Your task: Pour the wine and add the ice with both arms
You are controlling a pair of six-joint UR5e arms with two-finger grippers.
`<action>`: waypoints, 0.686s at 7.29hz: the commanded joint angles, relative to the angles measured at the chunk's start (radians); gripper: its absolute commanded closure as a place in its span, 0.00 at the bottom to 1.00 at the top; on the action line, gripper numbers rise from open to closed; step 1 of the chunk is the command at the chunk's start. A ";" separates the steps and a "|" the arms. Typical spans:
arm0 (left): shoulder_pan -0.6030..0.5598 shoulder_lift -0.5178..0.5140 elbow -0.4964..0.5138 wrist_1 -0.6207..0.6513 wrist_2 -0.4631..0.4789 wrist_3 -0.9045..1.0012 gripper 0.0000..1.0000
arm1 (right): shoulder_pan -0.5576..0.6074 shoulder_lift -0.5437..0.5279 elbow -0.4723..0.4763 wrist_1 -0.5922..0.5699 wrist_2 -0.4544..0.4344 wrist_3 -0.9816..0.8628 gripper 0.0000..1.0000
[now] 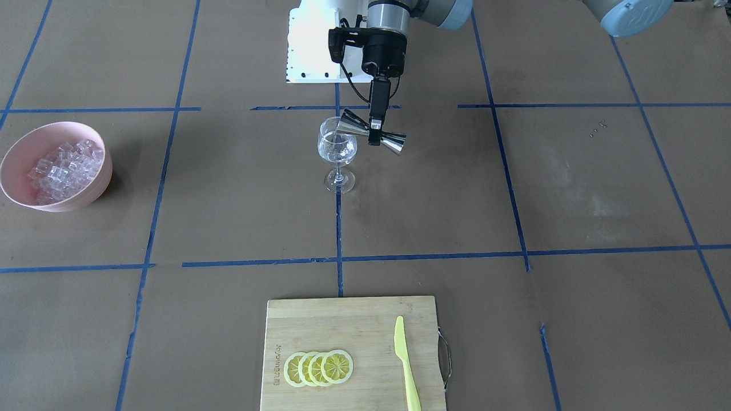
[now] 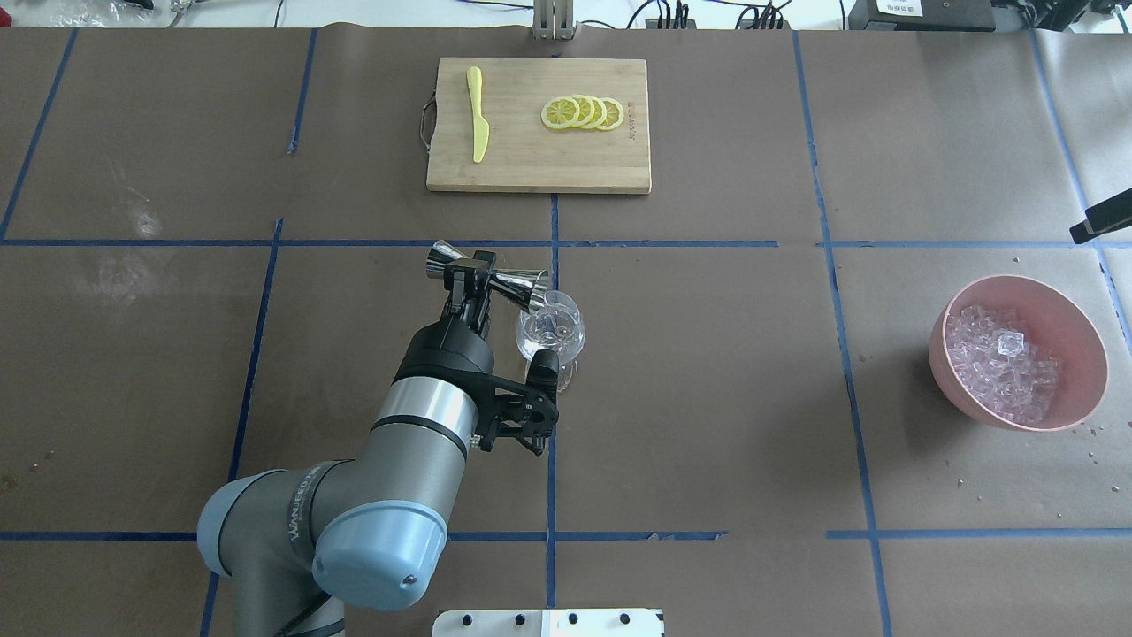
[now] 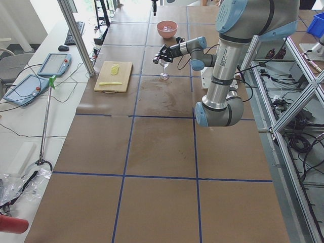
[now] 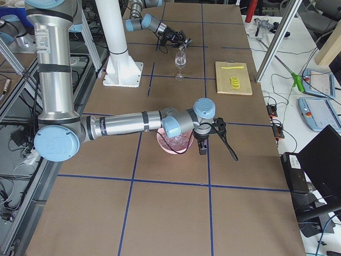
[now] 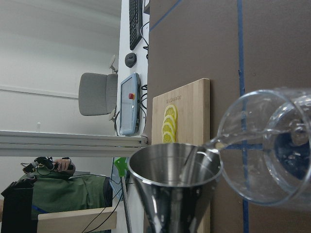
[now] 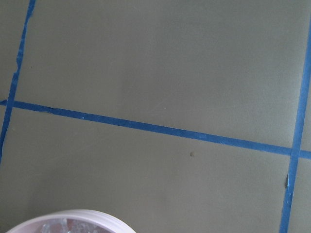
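Here jigger [image 1: 393,141] lip overhangs wineglass [image 1: 337,149] rim

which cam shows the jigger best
Exterior front-facing: the jigger shows both cups side-on, mouth at the wine glass rim. Overhead: partly behind the left end effector. Left wrist: only one cup. Side views: tiny.

Silver-grey left arm [image 2: 424,416] reaches forward, wrist rolled, black two-finger left gripper [image 1: 374,136] clamped on tilted steel hourglass jigger [image 1: 395,142]. Matching right arm [image 4: 128,124] extends level; right gripper [image 4: 202,148] state unclear
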 commanded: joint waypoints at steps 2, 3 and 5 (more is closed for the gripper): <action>0.003 -0.006 -0.007 0.035 0.000 0.095 1.00 | 0.000 0.000 0.001 0.000 0.000 0.000 0.00; 0.003 -0.007 -0.006 0.034 -0.001 0.093 1.00 | 0.000 0.000 0.001 0.000 0.000 0.000 0.00; 0.000 -0.010 -0.038 0.023 -0.001 0.035 1.00 | 0.000 0.000 -0.002 0.000 0.000 0.000 0.00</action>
